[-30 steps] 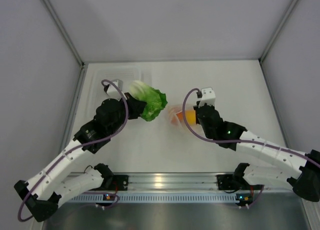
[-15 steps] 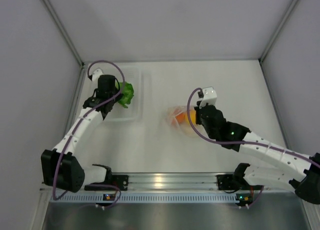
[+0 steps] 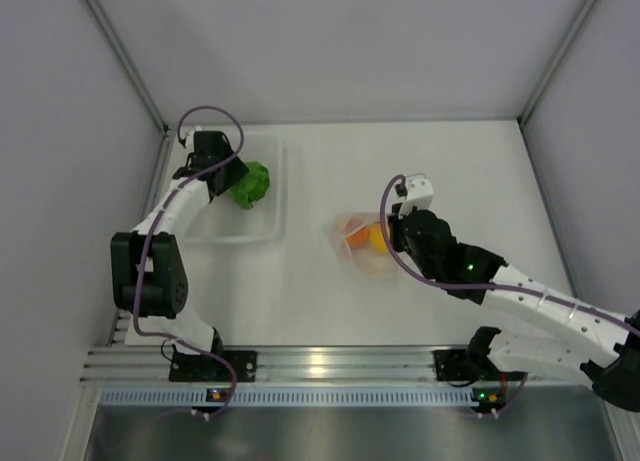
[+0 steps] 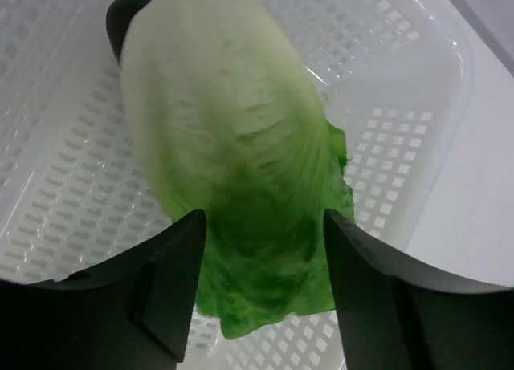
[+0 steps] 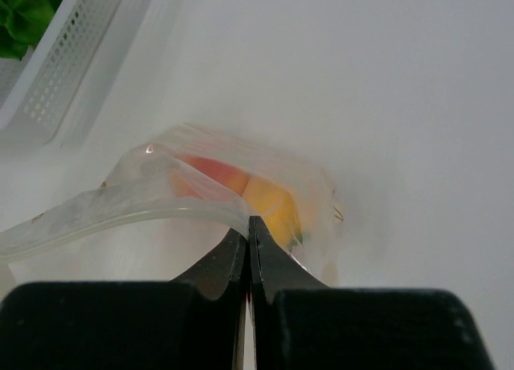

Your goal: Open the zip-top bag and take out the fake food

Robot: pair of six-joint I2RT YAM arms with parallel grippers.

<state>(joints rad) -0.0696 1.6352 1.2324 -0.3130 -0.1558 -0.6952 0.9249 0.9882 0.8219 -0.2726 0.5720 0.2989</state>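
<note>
Showing the white worktop [image 3: 450, 161] inside a grey-walled enclosure, with a ribbed aluminium rail [image 3: 320, 366] along its near edge. At far left lies a rigid clear tray [image 3: 272, 226], rectangular with rounded corners, its floor pierced by rows of small square holes. The left arm reaches over it; the left pincer [image 4: 261, 250] has its dark fingers [image 4: 173, 290] set apart on either side of the lettuce [image 3: 248, 184], a ruffled, matt piece, pale and ribbed at one end and bright green at the other, which is inside the tray. The lettuce fills the gap, so whether the jaws press on it cannot be told from the wrist view. Near the middle of the worktop, well apart from the tray, lies the zip-top bag [image 3: 358, 243], thin, glossy and crumpled. The right pincer [image 5: 250, 233] is pressed together on its raised clear rim. Inside it sit rounded orange-yellow fruits [image 5: 257, 197], touching each other. A purple cable [image 3: 205, 111] loops above the left wrist
</note>
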